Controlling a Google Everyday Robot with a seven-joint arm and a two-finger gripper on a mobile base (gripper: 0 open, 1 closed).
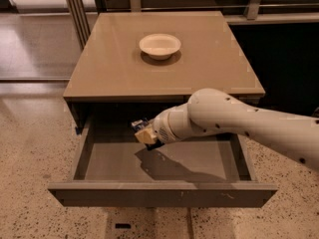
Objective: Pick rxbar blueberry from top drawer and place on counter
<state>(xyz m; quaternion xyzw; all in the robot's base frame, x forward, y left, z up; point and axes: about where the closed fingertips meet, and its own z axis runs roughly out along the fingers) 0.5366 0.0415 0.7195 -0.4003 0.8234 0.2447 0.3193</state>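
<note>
The top drawer (pixel 159 192) is pulled out below the counter (pixel 114 71). Its grey inside shows. My gripper (pixel 144 132) reaches in from the right and hangs above the drawer's back left part, just under the counter's front edge. It is shut on the rxbar blueberry (pixel 139 124), a small dark blue piece that sticks out at the fingertips. Most of the bar is hidden by the gripper. The arm casts a shadow on the drawer floor.
A pale bowl (pixel 159 45) stands on the far middle of the counter. Speckled terrazzo floor lies to the left and in front. Metal posts (pixel 75 9) rise at the back left. A dark area lies to the right of the cabinet.
</note>
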